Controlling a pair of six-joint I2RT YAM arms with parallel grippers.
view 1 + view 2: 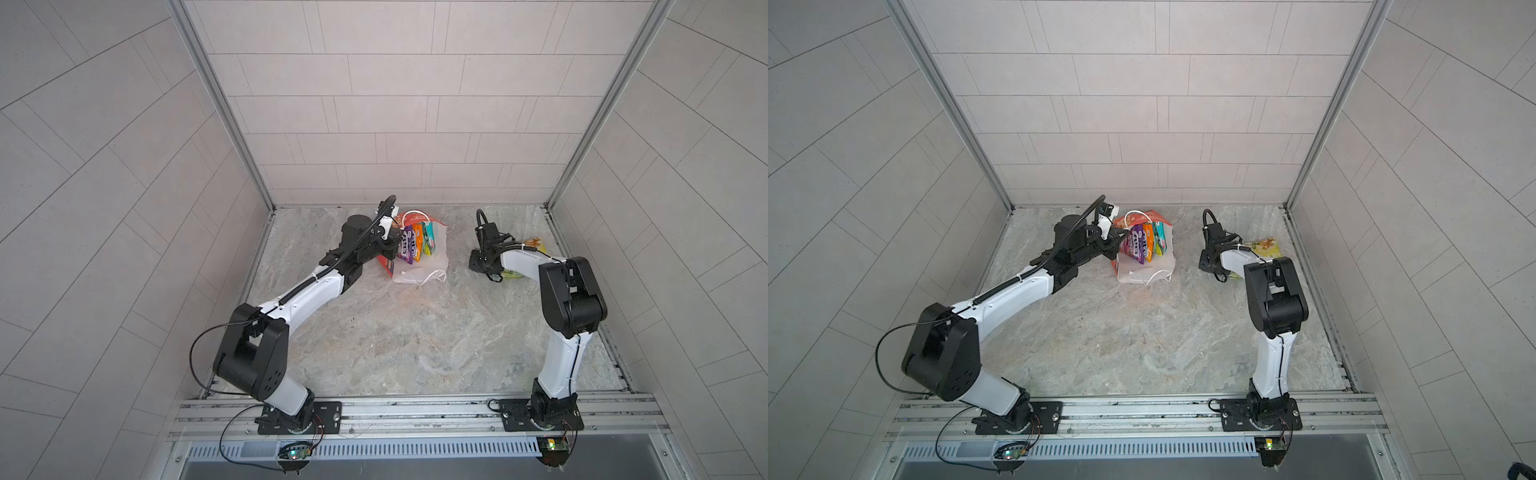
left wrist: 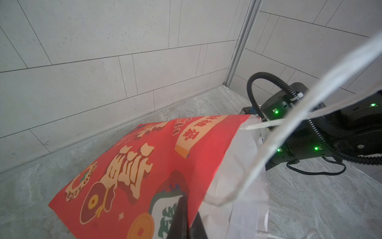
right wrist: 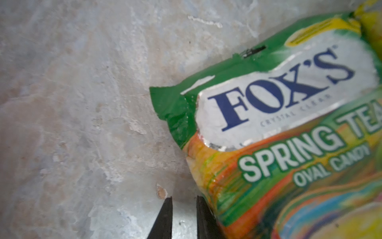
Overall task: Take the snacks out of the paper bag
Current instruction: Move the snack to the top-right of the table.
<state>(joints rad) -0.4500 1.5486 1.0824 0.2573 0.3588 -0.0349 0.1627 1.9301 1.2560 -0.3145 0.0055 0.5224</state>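
With the left jaws clamped on the rim of the paper bag (image 2: 144, 165), I'd have the right jaws, slightly parted and empty just beside the green packet (image 3: 289, 124), lift straight up.

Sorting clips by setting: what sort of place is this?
Probably a robot test cell: left arm and right arm bolted to an aluminium rail, tile-look panel walls boxing in a marble-look tabletop.

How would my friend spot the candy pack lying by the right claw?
On the marble table, look right of the red paper bag. Beside the right claw lies a flat packet. Unlike its yellow neighbour, it has a green end.
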